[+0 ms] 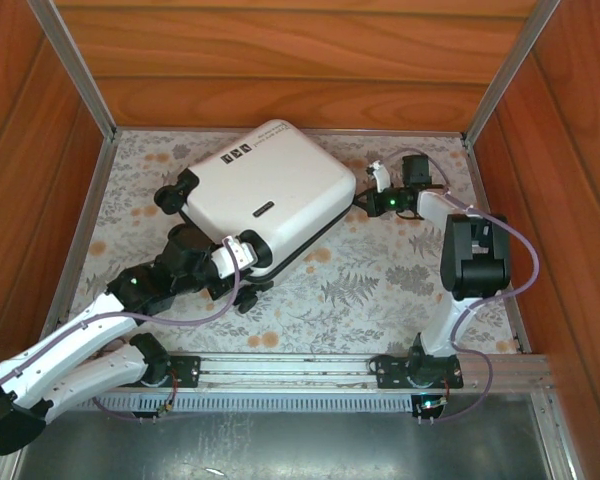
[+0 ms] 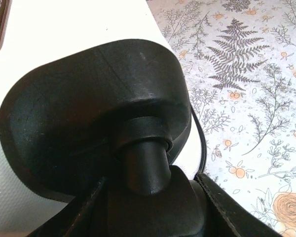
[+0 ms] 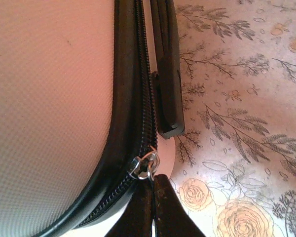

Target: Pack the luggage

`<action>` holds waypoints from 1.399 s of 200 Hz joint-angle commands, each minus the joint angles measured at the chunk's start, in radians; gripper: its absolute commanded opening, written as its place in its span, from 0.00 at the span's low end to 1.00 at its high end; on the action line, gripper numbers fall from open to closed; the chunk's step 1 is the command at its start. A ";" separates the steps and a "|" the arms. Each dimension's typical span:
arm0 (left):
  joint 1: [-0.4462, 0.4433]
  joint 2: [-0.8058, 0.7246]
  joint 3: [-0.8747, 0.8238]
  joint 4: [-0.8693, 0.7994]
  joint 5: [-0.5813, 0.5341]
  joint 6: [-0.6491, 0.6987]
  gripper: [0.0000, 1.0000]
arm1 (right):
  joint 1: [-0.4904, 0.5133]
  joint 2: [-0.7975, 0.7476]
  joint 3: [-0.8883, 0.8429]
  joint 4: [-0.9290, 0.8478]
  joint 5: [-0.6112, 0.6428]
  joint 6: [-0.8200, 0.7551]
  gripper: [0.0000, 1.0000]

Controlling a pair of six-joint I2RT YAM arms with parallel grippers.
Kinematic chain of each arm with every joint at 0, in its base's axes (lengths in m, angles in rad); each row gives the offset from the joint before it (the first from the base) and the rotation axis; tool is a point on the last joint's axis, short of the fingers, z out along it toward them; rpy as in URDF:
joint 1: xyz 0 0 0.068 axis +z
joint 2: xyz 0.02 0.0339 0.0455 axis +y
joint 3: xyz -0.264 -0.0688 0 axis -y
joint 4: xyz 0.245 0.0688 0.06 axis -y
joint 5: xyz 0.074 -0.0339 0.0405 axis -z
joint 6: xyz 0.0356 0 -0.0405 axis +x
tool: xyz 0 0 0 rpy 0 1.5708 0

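Closest in, the right pincer (image 3: 153, 186) has its fingers pressed together with the zipper pull (image 3: 144, 167) at their tips, apparently pinching its tab. The luggage (image 1: 270, 190) lies flat on the table (image 1: 380, 290) between the two arms, its white shell just left of this pincer. At the corner nearest the arm bases, the left pincer (image 2: 153, 205) is closed around a caster (image 2: 143, 163), bracing the case. Judging by this, the step in hand is working the zipper round the seam. The next move calls for a steady pull along the curved corner while the left pincer resists the case turning. Both shell halves sit together, so whatever is inside is hidden. I cannot tell which side of the slider is already zipped.
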 commanded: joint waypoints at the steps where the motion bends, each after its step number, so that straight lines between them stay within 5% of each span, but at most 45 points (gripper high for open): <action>1: -0.039 -0.049 -0.009 -0.142 0.416 0.263 0.00 | -0.075 0.027 0.170 0.199 0.017 -0.060 0.00; 53: -0.039 -0.041 -0.020 -0.140 0.442 0.278 0.00 | -0.075 0.165 0.323 0.186 -0.062 -0.095 0.00; 84: -0.039 -0.053 -0.024 -0.115 0.364 0.257 0.00 | -0.073 0.203 0.349 0.224 -0.042 -0.067 0.00; 94: -0.039 -0.075 -0.041 -0.070 0.281 0.228 0.07 | -0.072 0.200 0.340 0.248 -0.035 -0.053 0.00; 112: -0.037 -0.153 -0.092 0.062 0.071 0.148 0.52 | -0.067 0.189 0.317 0.289 -0.033 -0.038 0.00; 139: -0.036 -0.290 -0.113 0.226 -0.193 -0.029 0.67 | -0.053 0.178 0.304 0.305 -0.030 -0.055 0.00; 152: -0.034 -0.341 -0.097 0.286 -0.375 -0.180 0.82 | -0.048 0.178 0.307 0.305 -0.029 -0.068 0.00; 193: -0.030 -0.298 0.121 0.086 -1.075 -0.586 0.85 | -0.042 0.192 0.328 0.313 -0.032 -0.081 0.00; 210: -0.005 -0.175 0.260 -0.101 -1.212 -0.697 0.85 | -0.039 0.198 0.330 0.317 -0.037 -0.087 0.00; 232: 0.113 0.026 0.445 -0.280 -1.126 -0.788 0.85 | -0.030 0.192 0.319 0.328 -0.057 -0.113 0.00; 266: 0.505 0.313 0.626 -0.366 -0.519 -0.865 0.85 | 0.001 0.148 0.235 0.420 -0.104 -0.158 0.00; 280: 0.586 0.442 0.695 -0.367 -0.398 -0.838 0.85 | 0.024 0.123 0.195 0.433 -0.134 -0.211 0.00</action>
